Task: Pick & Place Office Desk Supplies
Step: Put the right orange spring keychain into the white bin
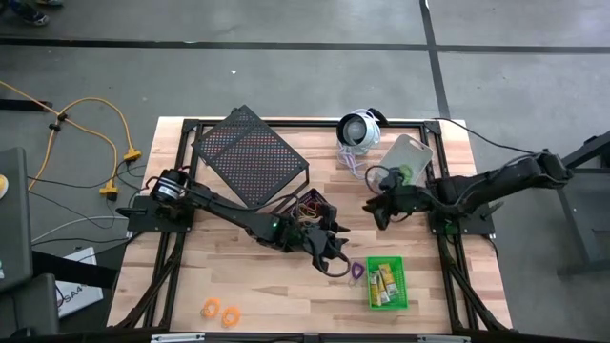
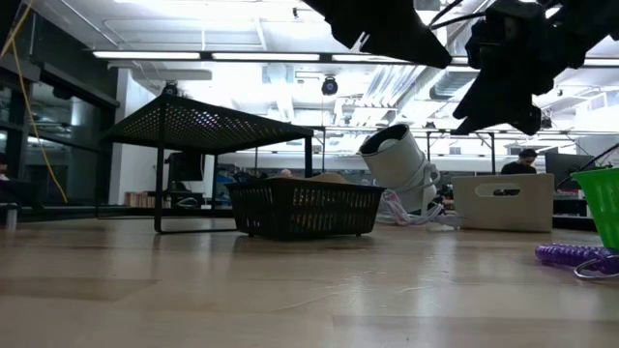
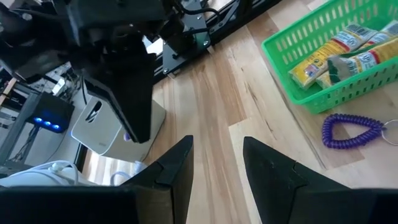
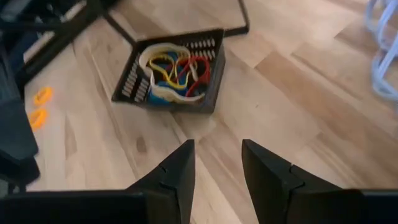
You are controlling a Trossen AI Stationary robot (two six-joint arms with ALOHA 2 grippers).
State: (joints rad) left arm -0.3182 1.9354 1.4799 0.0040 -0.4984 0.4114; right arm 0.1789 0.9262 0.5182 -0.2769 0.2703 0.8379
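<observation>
— Right of centre, low in the overhead frame, we see the purple loop lying loose just left of the green bin, which holds yellow packets.
— So it probably goes in that bin?
— We think so. Our left gripper hangs above and just left of it, fingers parted, empty.
— And the right gripper?
— Moving at centre right, fingers also parted, empty, facing the black bin of bands. Two orange loops sit lower left.
</observation>
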